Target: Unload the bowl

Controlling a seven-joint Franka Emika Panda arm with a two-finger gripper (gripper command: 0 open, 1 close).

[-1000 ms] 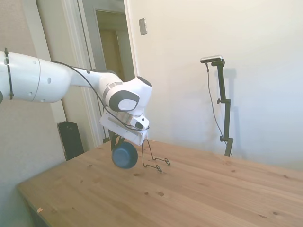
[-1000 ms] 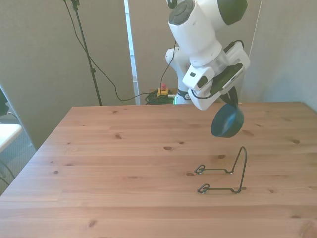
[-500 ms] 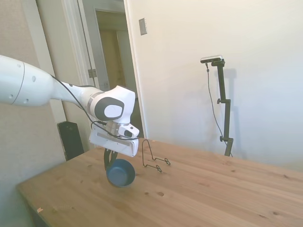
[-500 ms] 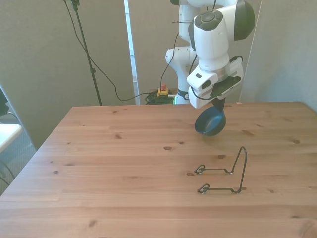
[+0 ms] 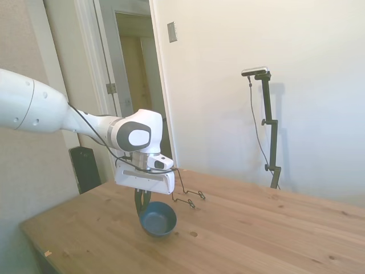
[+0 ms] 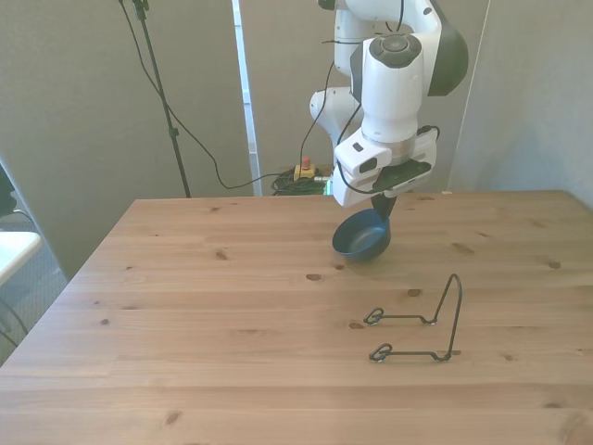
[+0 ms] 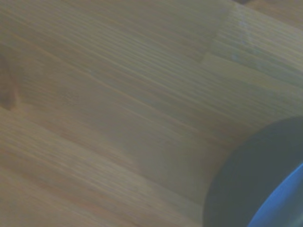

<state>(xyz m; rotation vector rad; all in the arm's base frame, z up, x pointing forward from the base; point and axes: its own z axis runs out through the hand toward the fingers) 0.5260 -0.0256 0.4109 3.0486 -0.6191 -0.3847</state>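
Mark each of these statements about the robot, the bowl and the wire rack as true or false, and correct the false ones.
1. The claw grips the bowl by its rim. True.
2. The bowl sits in the wire rack. False: the rack holds nothing, and the bowl is well apart from it, toward the front view's left.
3. The bowl is dark blue. True.
4. The rack lies flat on its side. False: it stands on the table with its loop upright.
5. A second bowl rests on the table. False: only one bowl is visible.
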